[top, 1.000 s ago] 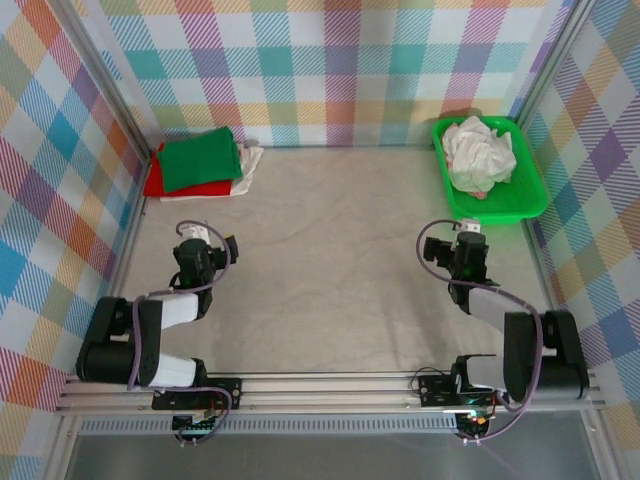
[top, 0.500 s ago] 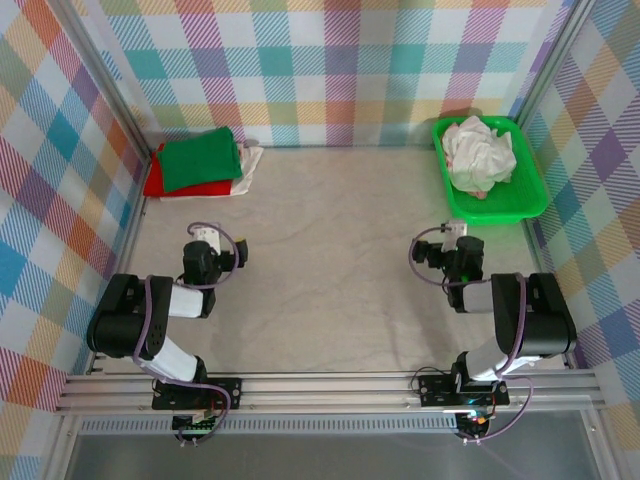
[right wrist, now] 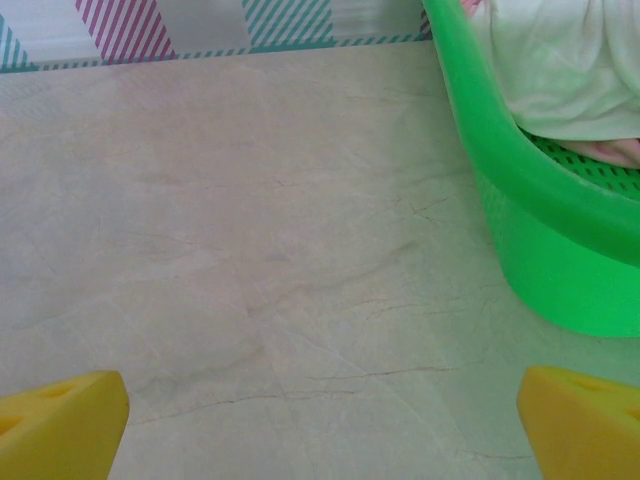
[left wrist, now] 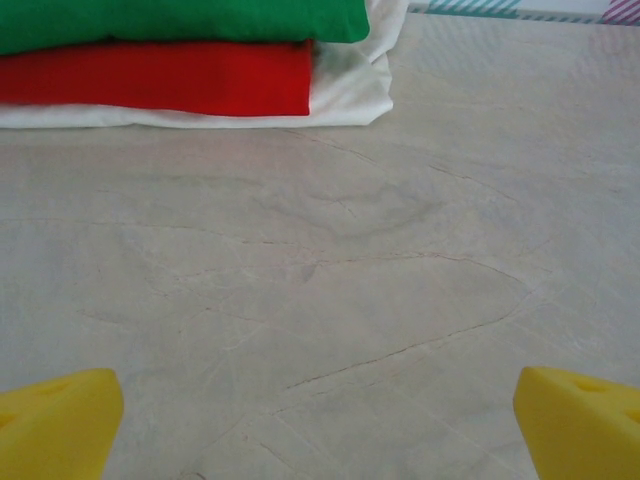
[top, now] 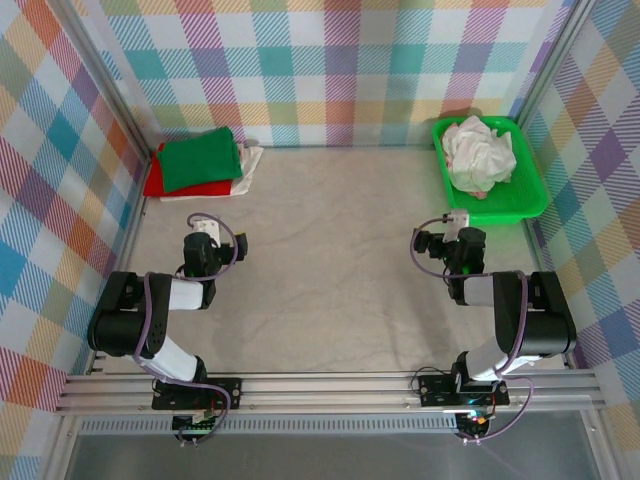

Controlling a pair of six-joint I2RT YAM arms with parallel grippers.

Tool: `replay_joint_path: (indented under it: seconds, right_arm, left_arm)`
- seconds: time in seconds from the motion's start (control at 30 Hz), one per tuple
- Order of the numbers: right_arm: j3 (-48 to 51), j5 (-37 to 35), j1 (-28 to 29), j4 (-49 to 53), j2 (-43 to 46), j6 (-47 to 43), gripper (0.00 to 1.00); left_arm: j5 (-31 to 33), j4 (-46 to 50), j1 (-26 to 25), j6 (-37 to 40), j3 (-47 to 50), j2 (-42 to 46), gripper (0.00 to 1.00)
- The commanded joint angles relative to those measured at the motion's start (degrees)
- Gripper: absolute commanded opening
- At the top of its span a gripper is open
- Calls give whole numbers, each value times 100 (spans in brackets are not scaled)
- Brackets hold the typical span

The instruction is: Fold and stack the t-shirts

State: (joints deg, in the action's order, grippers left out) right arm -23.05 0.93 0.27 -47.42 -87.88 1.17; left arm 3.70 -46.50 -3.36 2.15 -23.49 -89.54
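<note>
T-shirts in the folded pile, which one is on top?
The dark green t-shirt. It lies over the red t-shirt, and that one rests on a white t-shirt at the bottom.

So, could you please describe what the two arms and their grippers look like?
The left arm and right arm are black with white segments and looping purple cables; the left gripper and right gripper have yellow wedge-shaped fingertips.

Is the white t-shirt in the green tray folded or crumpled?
Crumpled. The white t-shirt lies in a wrinkled heap inside the green tray, with no straight fold lines.
</note>
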Motion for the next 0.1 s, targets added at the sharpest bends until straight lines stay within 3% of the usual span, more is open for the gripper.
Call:
replay_joint_path:
  seconds: [0.0,0.07]
  right_arm:
    - [-69,57,-27,-12,-26,-42,100]
    - [-51,57,-27,-38,-20,-47,100]
  left_arm:
    - [49,27,-14,-66,-69,-20,100]
    - [43,26,-7,-66,-69,-20,100]
